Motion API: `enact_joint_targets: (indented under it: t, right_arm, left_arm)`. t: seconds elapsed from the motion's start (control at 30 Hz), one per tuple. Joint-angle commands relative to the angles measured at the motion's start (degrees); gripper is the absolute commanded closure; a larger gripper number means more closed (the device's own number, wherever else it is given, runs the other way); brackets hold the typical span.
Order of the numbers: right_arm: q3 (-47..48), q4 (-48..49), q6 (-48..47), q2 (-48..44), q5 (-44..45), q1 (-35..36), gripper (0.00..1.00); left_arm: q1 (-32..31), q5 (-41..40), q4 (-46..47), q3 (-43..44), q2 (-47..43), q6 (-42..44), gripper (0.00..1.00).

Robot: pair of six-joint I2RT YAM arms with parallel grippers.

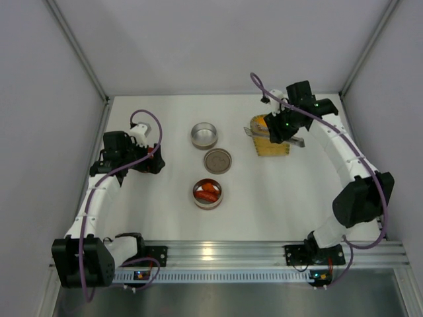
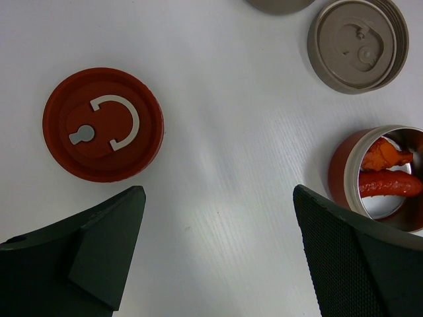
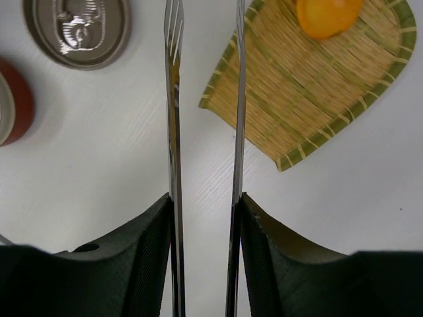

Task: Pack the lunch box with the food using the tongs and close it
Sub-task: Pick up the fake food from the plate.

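Right gripper [image 3: 206, 198] clamps the tongs [image 3: 173, 99] by the woven tray [image 3: 291, 99] — likely to reach its orange piece [image 3: 328, 14] — left gripper [image 2: 218, 191] agape.

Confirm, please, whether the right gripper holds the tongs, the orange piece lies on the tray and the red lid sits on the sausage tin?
One slip: the red lid lies on the table, apart from the open tin, as the left wrist view shows. The right gripper does hold the tongs, and the orange piece lies on the tray.
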Motion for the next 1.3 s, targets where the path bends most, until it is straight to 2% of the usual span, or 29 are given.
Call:
enact_joint_targets:
  t: [0.0,0.23,0.47,0.83,1.27]
  right_arm:
    - [3.91,3.22,1.84,3.60,2.14,-4.11,0.58]
    - [5.33,4.63,7.30,9.93,-6.73,-12.46,0.61]
    - [7.26,6.39,10.73,13.54,-10.61,-18.53,0.62]
    - [8.84,8.58,13.37,17.94,-14.56,-20.20,0.62]
    - [10.51,9.55,13.28,21.01,-14.30,-21.17,0.62]
  left_arm:
    - [0.22,1.39,0.94,2.38,0.24,0.04,0.02]
    - [0.22,1.12,1.11,2.21,0.76,0.30,0.02]
    - [0.31,1.56,1.64,2.56,1.82,-0.14,0.02]
    - [0.22,1.83,1.38,3.00,2.44,-0.23,0.02]
    - [0.22,1.39,1.73,2.74,3.31,-0.05,0.02]
